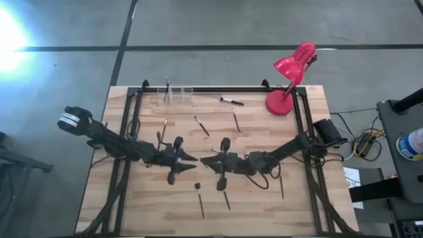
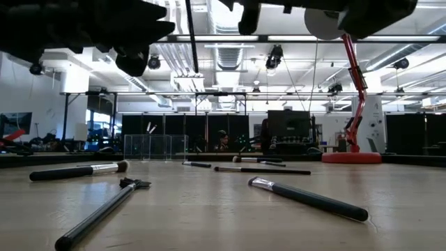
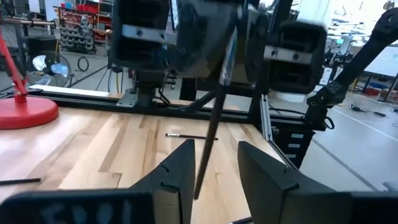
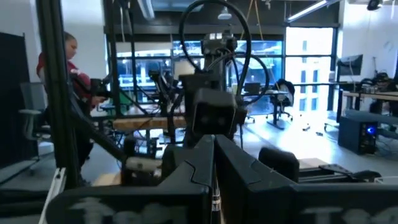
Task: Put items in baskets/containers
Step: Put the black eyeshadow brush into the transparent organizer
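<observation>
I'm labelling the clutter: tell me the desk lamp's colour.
Red all over: the desk lamp has a red shade, arm and round base. It shows best in the high view.

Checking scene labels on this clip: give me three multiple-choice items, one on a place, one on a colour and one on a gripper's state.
1. Where on the table do the clear containers stand?
A along the edge where the lamp stands
B along the opposite edge
C in the middle, under the arms

2. The lamp is:
A blue
B red
C white

3. The left gripper is:
A shut on a brush
B open, with a finger on either side of a brush
C lying flat on the wood

Key:
1 A: the high view shows them in line with the lamp's base.
2 B: the head and base are red.
3 B: the left wrist view shows a gap at each finger, and the right gripper holds the brush.
</observation>
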Robot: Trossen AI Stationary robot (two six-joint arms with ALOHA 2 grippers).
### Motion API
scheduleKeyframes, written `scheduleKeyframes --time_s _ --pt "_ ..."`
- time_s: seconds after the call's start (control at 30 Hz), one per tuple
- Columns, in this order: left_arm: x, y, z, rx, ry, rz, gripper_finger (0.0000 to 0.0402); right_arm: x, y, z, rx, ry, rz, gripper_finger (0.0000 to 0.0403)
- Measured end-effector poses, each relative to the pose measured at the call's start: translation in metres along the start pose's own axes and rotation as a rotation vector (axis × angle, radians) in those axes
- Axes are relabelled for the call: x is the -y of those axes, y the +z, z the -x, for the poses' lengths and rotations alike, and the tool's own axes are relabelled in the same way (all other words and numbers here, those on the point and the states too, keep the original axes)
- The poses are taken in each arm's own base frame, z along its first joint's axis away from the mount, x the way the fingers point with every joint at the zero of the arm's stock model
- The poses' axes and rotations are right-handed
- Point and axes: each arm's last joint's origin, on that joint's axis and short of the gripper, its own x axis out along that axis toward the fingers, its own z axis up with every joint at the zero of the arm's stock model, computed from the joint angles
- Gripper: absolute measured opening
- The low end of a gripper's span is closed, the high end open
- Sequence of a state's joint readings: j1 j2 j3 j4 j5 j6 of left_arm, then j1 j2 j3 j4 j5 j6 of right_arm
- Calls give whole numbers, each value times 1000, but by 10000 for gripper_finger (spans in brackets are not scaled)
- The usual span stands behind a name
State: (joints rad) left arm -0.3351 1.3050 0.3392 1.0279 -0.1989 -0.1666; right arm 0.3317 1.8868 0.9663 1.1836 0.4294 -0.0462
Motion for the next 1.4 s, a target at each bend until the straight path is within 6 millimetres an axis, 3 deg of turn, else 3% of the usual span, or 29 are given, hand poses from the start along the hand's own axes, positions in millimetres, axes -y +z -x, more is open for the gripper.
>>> scheduleKeyframes --time_s 0.33,0.53,0.67,0.87,1.0,1.17,1.33,1.4 --pt "8 6 -31 34 -2 -40 116 -1 3 -4 -3 13 2 8" --pt "10 15 -32 74 -6 -73 113 -2 3 -4 -4 14 4 8" --pt "9 18 -29 86 -7 -81 89 -2 3 -4 -3 11 8 8" --pt "9 18 -28 88 -6 -95 17 -2 3 -4 -4 11 12 8" --pt "8 18 -27 85 3 -92 13 -1 2 -4 -7 -18 16 10" --pt "4 21 -22 39 158 -141 11 -3 7 1 -20 -151 112 38" --pt "-6 35 -8 0 364 -205 11 -4 37 23 -126 -399 280 76" --pt "-13 43 -2 -3 440 -215 11 1 48 35 -190 -384 327 82"
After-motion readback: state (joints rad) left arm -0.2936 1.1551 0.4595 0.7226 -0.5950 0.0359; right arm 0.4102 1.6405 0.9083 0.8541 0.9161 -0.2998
